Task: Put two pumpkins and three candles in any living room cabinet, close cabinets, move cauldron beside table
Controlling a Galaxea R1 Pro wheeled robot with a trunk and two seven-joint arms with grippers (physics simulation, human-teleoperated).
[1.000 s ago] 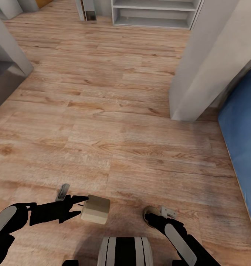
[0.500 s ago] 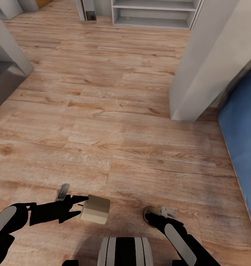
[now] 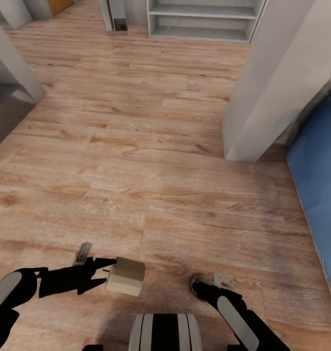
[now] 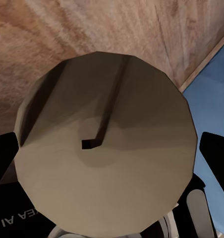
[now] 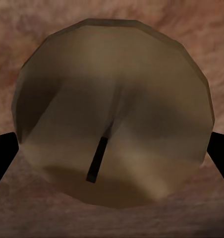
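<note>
My jaws on both arms are clamped on cargo: from the head view, the left gripper (image 3: pixel 107 273) pinches a candle (image 3: pixel 127 276) held out sideways above the wooden floor (image 3: pixel 160 146), and the right gripper (image 3: pixel 200 285) is curled low around something pale that I can barely make out from here. Ahead I see a grey shelf unit (image 3: pixel 204 19), a white wall corner (image 3: pixel 262 97), and a blue surface (image 3: pixel 319 195) at my right.

The left wrist view confirms a beige candle top (image 4: pixel 104 153) with its dark wick between the fingers.

The right wrist view shows a second candle (image 5: pixel 112 119) seated the same way.

I judge this the carry leg; next I need to drive until the cabinet comes into sight, keeping both grips firm.
</note>
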